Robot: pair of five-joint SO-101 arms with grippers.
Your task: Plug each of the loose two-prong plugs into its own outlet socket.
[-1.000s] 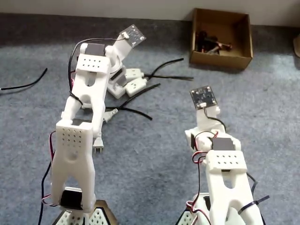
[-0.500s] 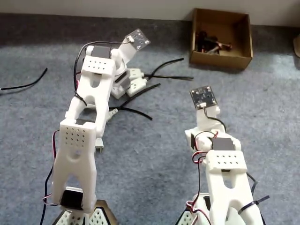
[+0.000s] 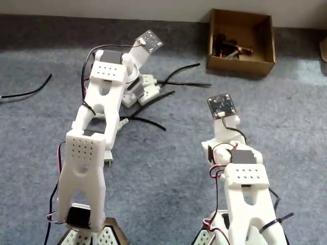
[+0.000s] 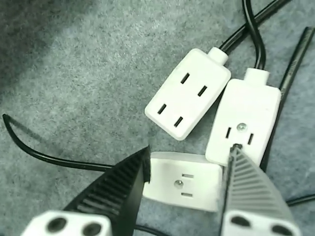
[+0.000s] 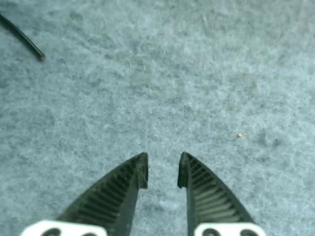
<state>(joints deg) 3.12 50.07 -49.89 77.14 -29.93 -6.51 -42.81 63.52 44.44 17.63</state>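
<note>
Left gripper (image 4: 189,151) nearer now — astride outlet socket (image 4: 182,183)

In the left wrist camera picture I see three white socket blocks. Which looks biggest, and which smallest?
1. Four-slot socket block and the socket block with a screw beside it: about alike, so not ranked.
2. Third socket block, between the fingers: looks smallest, its ends partly covered.

we see three white outlet sockets (image 4: 187,100) face up, huddled close together on grey carpet (image 4: 74,73), black cords (image 4: 256,29) trailing; a white two-prong plug (image 3: 108,160) lies loose, apart.
</note>
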